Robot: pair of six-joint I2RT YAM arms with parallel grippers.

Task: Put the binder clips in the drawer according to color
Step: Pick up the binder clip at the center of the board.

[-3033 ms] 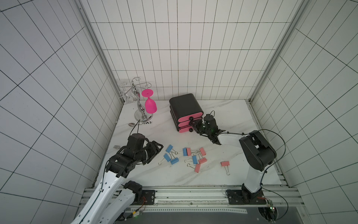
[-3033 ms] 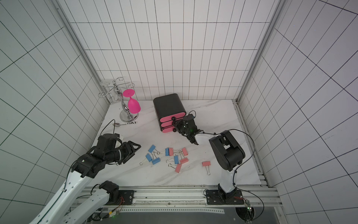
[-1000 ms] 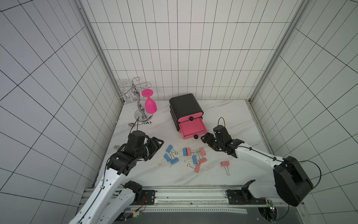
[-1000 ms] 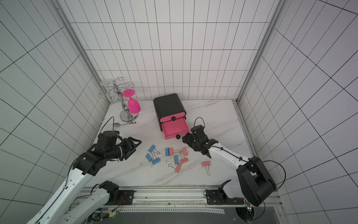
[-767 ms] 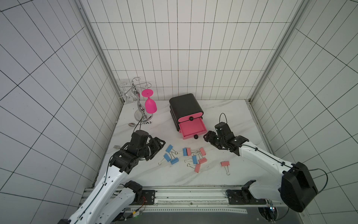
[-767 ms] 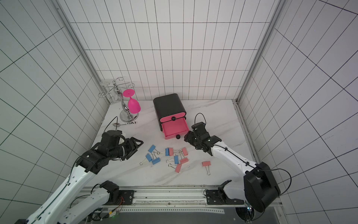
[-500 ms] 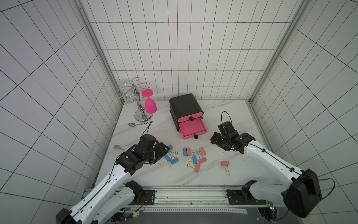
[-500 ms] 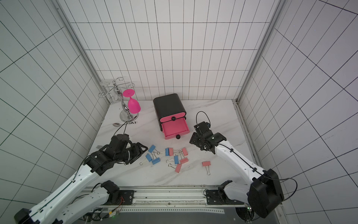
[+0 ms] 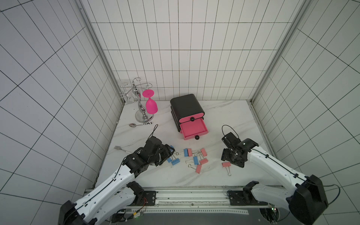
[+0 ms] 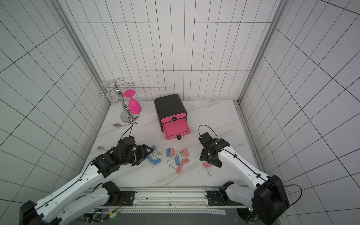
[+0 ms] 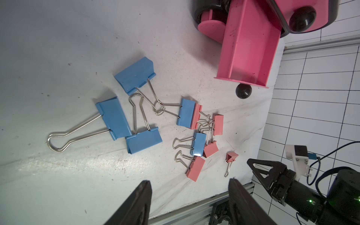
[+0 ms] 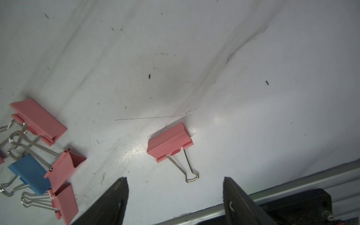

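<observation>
**Inspector:** Hovering close by the front rail (image 9: 191,194): right gripper (image 12: 174,181), jaws spread wide, gripping nothing, poised just short of the lone pink clip (image 12: 168,142). Judged as the reach before a pick.

**Clerk:** Confirmed in both top views. Found the left gripper (image 11: 188,181) likewise parted and empty, poised beside the blue clips (image 11: 115,118). Seen anything stowed?

**Inspector:** Seen nothing stowed. Found all the binder clips (image 9: 194,155) lying on the table (image 9: 224,116), pink and blue mingled at mid-table, with several wire handles crossed. Spotted no teal.

**Clerk:** Next move?

**Inspector:** Calls for lowering, straddling the pink body rather than the wire loops, closing, then carrying across to the open drawer (image 9: 192,127). Expected to go easily, given a clip lying well apart from the rest.

**Clerk:** And the heap?

**Inspector:** Likely to drag neighbours along by the crossed handles. Advise lifting slowly, or picking from the outer edge first.

**Clerk:** Farther back?

**Inspector:** Found the chest (image 9: 187,106) just past the clips, with its middle drawer drawn out toward the arms and seemingly bare, and the top drawer (image 9: 185,119) shut. Will need a second drawer opened for the other colour. Noted, toward the left wall, a fork (image 9: 119,149), a spoon (image 9: 133,125), then a rack (image 9: 143,115) carrying a pink goblet (image 9: 151,106) hung upside down. Judged well clear of the working path.
</observation>
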